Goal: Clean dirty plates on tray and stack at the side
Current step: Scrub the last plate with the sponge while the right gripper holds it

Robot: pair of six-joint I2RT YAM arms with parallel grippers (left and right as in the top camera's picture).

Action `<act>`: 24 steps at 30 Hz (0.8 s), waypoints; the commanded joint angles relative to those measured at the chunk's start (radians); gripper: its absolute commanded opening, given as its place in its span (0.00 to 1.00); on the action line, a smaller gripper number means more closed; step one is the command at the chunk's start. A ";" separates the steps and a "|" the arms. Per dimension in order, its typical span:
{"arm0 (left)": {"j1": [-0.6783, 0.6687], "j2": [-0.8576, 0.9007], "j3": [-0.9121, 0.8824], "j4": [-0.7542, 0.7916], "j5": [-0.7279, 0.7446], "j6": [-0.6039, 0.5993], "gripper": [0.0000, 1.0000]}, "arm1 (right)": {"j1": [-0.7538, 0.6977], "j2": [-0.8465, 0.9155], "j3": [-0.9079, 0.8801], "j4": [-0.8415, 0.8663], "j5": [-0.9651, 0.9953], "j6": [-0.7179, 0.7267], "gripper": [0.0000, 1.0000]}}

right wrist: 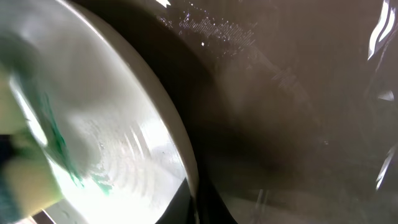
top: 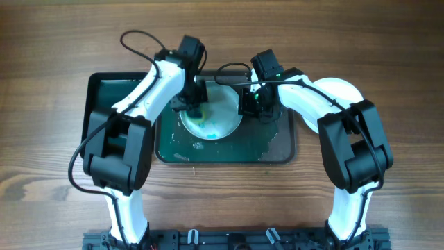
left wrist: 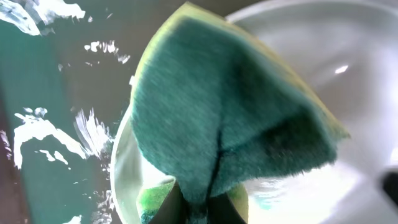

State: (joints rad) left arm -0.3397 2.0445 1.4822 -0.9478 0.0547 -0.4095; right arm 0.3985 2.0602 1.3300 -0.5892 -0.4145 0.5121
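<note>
Left claw (top: 195,110) is down on the plate (top: 223,111), pinched tight on a folded green sponge (left wrist: 230,118). The wrist view shows the scrubby face bulging out over the white dish, with a yellow edge along the top. Right claw (top: 251,105) is over at the plate's right rim. Its own camera shows dark fingers (right wrist: 208,208) closed narrow right where that rim runs in, so it looks clamped on the edge.

Only 1 plate is on the tray (top: 277,149), toward the back and just left of the middle, between the 2 claws. Teal paint smears (right wrist: 59,146) show across the dish, and from overhead there's blue-green near its front edge. The tray floor is wet, with pale streaks and droplets (left wrist: 43,140) glinting beside the plate.

A second dark tray (top: 104,90) lies just beside the big one on the left, partly under the left arm. Both rest on the wood-grain worktop (top: 48,173).
</note>
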 commanded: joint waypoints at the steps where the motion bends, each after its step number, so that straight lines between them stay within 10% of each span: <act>1: -0.001 0.005 -0.094 0.017 0.013 -0.026 0.04 | -0.001 0.018 -0.001 0.002 -0.011 0.013 0.04; 12: -0.049 0.005 -0.121 0.180 0.550 0.240 0.04 | -0.001 0.018 -0.001 0.003 -0.011 0.011 0.04; 24: -0.048 0.005 -0.121 0.194 -0.563 -0.162 0.04 | -0.001 0.018 -0.001 0.002 -0.011 0.012 0.04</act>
State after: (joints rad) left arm -0.4149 2.0274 1.3758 -0.7216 -0.0692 -0.4641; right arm 0.4007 2.0609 1.3300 -0.5777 -0.4187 0.5266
